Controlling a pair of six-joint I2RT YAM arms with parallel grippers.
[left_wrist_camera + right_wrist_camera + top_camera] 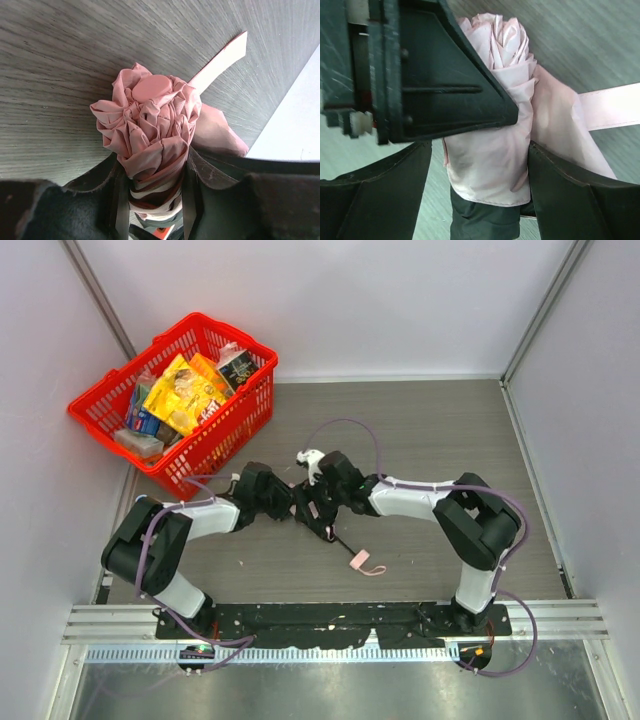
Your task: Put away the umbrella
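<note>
The umbrella (150, 125) is a pale pink bundle of folded fabric with a round cap at its tip and a flat strap (220, 60) trailing onto the table. My left gripper (155, 200) is shut on the bundle, both fingers pressed into the fabric. In the right wrist view the umbrella (495, 150) lies between the wide-spread fingers of my right gripper (480, 165), which is open, with a gap on the left side. From above, both grippers meet mid-table, the left gripper (298, 502) and the right gripper (320, 508). The black shaft (342, 543) runs down to the pink handle (357, 560) and wrist loop.
A red basket (215, 445) full of snack packets stands at the back left, close to the left arm. White walls enclose the table on three sides. A purple cable (350, 425) arcs over the right arm.
</note>
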